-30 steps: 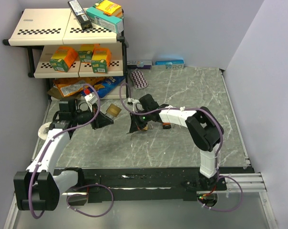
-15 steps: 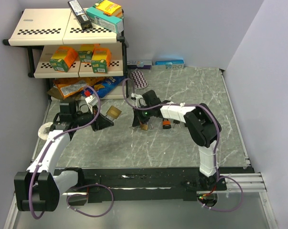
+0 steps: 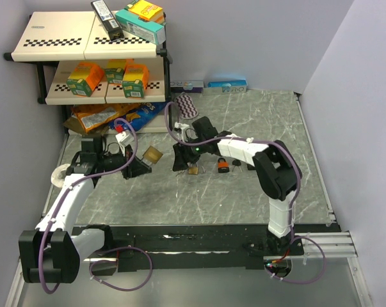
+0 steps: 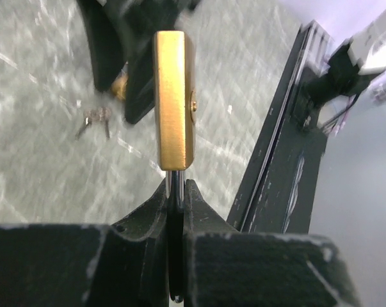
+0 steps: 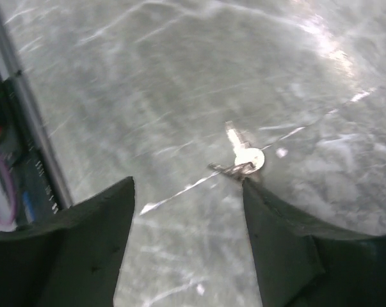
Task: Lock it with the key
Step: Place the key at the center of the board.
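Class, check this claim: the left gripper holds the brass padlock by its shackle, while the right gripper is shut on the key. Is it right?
Not quite. The left gripper does hold the brass padlock by its shackle, but the right gripper is open: the right wrist view shows the key lying on the table between its jaws.

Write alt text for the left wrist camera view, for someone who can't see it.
A brass padlock stands edge-on above the left claw, whose dark fingers pinch its steel shackle. Beyond it, a small bunch of keys lies on the grey marble table.
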Controlling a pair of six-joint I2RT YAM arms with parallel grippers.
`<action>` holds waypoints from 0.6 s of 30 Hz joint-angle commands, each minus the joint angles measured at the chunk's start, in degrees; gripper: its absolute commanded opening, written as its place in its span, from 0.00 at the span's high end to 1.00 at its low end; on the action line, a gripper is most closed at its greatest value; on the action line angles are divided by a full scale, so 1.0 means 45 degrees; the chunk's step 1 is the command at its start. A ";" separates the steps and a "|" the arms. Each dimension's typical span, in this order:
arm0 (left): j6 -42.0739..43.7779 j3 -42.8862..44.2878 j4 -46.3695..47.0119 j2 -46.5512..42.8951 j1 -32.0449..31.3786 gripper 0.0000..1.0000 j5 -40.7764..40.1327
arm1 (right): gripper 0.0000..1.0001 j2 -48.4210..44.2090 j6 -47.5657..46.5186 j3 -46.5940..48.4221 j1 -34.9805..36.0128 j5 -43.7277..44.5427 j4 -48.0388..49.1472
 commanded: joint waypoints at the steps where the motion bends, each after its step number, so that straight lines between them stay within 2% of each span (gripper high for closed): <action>1: 0.4174 0.1530 -0.3213 -0.0097 0.0055 0.99 0.0452 | 0.21 -0.2260 -0.1317 0.0623 0.0006 -0.1267 -0.1118; 2: 0.6253 0.1767 -0.4015 0.0038 0.0035 0.99 0.0025 | 0.08 -0.2804 -0.1608 0.0642 -0.0014 -0.1365 -0.1529; 3: 0.7182 0.1982 -0.4680 0.0136 -0.0023 0.99 -0.0192 | 0.01 -0.3061 -0.1746 0.0643 -0.0014 -0.1462 -0.1901; 4: 0.8139 0.2390 -0.6234 0.0253 -0.0062 0.99 -0.0504 | 0.00 -0.3334 -0.1883 0.0585 -0.0033 -0.1483 -0.2484; 5: 1.0121 0.2607 -0.6907 0.0603 -0.0159 0.99 -0.0816 | 0.00 -0.3898 -0.2213 0.0487 -0.0014 -0.1464 -0.2722; 8: 1.2669 0.3213 -0.8824 0.1248 -0.0706 0.99 -0.2184 | 0.00 -0.5089 -0.3363 -0.0020 -0.0033 -0.1658 -0.3386; 12: 1.4241 0.3526 -0.9569 0.1562 -0.1545 0.99 -0.2772 | 0.00 -0.6031 -0.3935 -0.0452 0.0006 -0.2691 -0.3603; 14: 1.4437 0.3877 -0.9842 0.1834 -0.2206 0.99 -0.2598 | 0.00 -0.6071 -0.3761 -0.0354 0.0142 -0.3357 -0.3643; 18: 1.4166 0.4619 -1.0272 0.2539 -0.3206 0.99 -0.2071 | 0.00 -0.5896 -0.3487 -0.0217 0.0960 -0.3359 -0.3274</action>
